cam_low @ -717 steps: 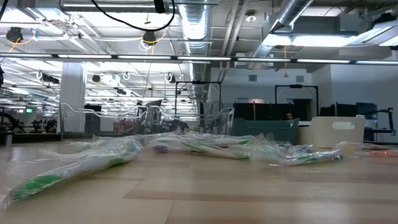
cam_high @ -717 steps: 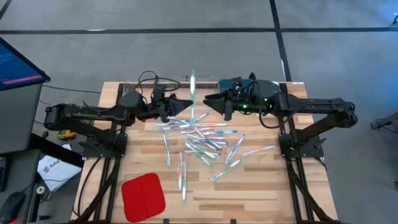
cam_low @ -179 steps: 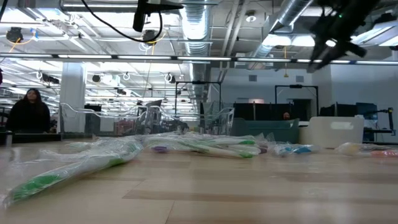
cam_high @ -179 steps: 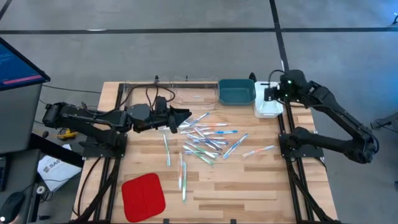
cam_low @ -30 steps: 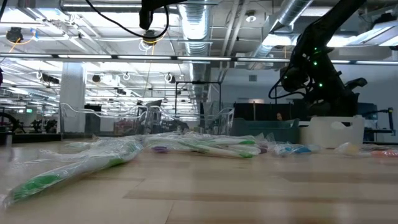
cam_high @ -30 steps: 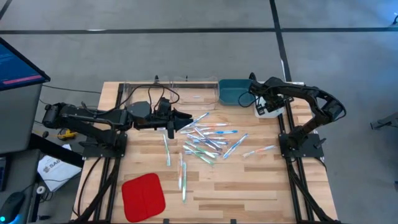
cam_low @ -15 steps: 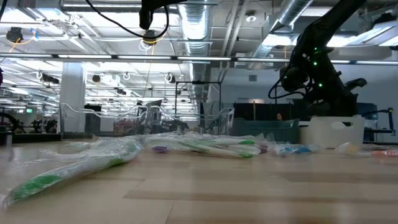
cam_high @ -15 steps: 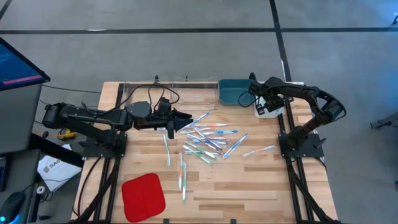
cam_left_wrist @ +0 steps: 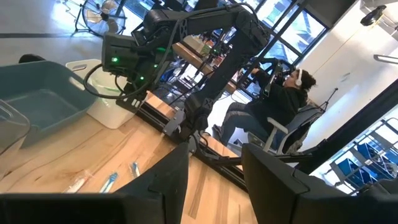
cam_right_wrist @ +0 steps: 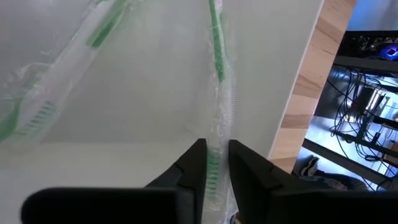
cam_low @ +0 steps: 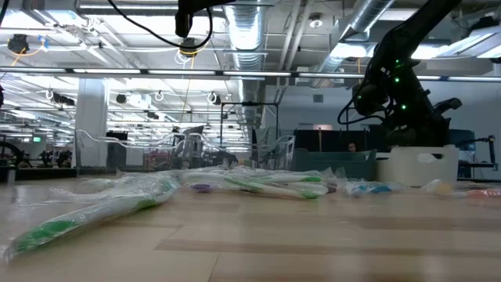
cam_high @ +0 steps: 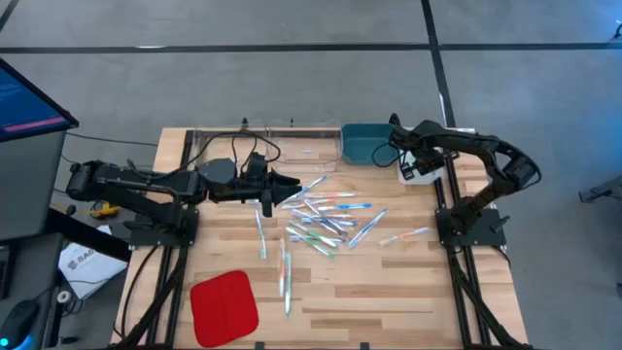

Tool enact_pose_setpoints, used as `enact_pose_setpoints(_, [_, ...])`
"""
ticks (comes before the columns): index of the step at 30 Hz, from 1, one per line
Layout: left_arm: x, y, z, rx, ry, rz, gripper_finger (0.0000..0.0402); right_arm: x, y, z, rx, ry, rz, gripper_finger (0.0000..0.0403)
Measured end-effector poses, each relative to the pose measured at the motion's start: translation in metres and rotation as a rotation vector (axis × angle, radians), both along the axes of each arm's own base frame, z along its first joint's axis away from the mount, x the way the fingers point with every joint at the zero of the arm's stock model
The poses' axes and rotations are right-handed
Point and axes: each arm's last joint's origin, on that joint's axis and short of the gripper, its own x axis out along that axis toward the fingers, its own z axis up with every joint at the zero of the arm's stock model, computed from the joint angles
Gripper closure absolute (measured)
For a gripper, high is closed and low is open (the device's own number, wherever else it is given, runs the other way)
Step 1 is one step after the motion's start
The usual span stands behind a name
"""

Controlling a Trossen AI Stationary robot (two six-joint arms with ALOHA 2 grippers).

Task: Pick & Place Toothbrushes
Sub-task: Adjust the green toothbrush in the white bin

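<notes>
Toothbrushes (cam_high: pixel 326 219) lie scattered mid-table from above, your left gripper (cam_high: pixel 290 185) at their edge and your right gripper (cam_high: pixel 400 161) over the white bin (cam_high: pixel 420 173). Left wrist: fingers (cam_left_wrist: pixel 163 183) apart. Right wrist: fingers (cam_right_wrist: pixel 194 163) nearly closed around a green toothbrush (cam_right_wrist: pixel 217 81) (wrapped) inside that bin

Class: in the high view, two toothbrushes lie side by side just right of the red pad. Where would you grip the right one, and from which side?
Grip the toothbrush mid-handle, from straight above, closing across its thin width. It lies flat on the table, apart from the pile, with bare wood only on its right.
</notes>
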Motion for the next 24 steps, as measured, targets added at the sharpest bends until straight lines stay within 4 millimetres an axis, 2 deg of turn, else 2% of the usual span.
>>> enact_pose_setpoints(13, [0.0,0.001,0.0,0.034,0.009,0.001,0.0257,-0.008,0.008,0.017,-0.028,-0.027,0.004,0.0379])
enact_pose_setpoints(24, [0.0,0.005,0.0,0.035,0.009,0.015,0.0257,-0.011,0.013,0.029,-0.077,-0.073,0.01,0.0382])
